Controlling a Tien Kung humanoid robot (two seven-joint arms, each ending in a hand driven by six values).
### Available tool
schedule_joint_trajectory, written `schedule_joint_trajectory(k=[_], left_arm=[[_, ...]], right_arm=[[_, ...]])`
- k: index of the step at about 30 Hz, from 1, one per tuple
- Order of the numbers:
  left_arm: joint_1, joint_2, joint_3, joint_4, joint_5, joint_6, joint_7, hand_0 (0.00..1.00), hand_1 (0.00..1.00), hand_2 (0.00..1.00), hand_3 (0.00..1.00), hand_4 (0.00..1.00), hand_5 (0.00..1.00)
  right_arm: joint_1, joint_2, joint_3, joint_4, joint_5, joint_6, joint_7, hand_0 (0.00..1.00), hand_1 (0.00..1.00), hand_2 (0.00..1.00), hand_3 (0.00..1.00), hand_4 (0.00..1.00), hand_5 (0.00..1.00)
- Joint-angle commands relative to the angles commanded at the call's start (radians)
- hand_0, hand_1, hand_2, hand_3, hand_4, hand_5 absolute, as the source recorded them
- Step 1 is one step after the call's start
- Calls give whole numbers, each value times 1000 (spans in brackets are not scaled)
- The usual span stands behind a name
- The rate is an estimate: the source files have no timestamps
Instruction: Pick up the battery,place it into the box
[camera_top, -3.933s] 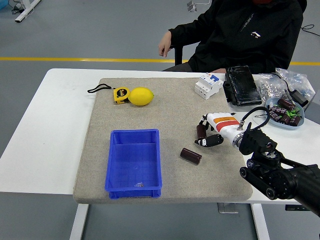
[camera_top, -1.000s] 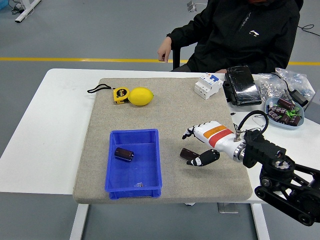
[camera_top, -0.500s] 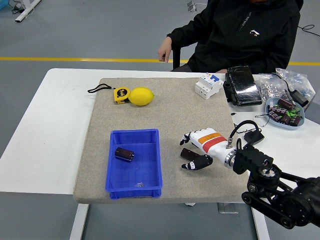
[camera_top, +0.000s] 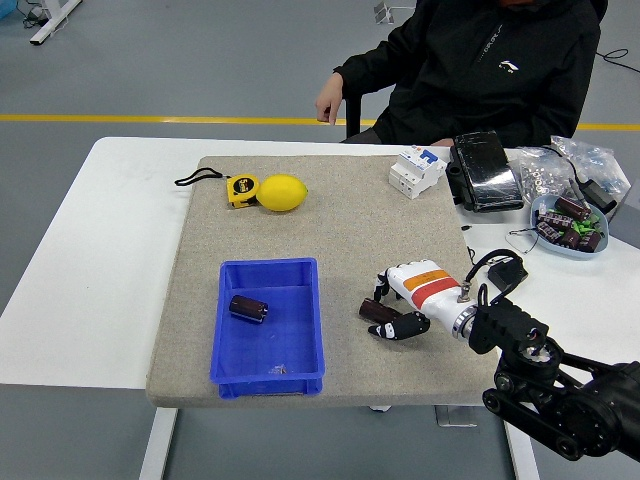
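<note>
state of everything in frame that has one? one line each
right hand: fingers closing around a battery, not lifted
battery on mat: lying on its side, in the hand's grip
battery in box: lying on its side
box: open, holds one battery
tape measure: closed, touching the lemon
bowl: filled with batteries
person's hand: idle, off the table

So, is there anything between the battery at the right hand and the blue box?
Nothing visible. Only bare mat lies between the battery at the right hand and the blue box, which already holds one battery.
</note>
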Motion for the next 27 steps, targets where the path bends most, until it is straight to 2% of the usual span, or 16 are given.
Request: schedule_joint_trajectory(k=[2,3,14,27], left_arm=[[0,0,0,0,0,0,0,722,697,665,584,632,541],[0,0,-1,0,1,0,0,722,698,665,584,633,541],[6,-2,3,0,0,-1,-2,722,699,664,584,633,541],[12,3,-2,-1,11,-4,2,722,698,665,584,633,542]], right_arm=[[-1,1,-5,0,-1,-5,1,269,398,471,472,866,352],[-1,1,-7,0,-2,-6,1,212,349,417,442,829,340],[-7,-1,-8,1,-14,-15,-1,195,331,404,438,802,322],[3,-16,28,37,-17,-18,-2,170,324,399,438,790,320]])
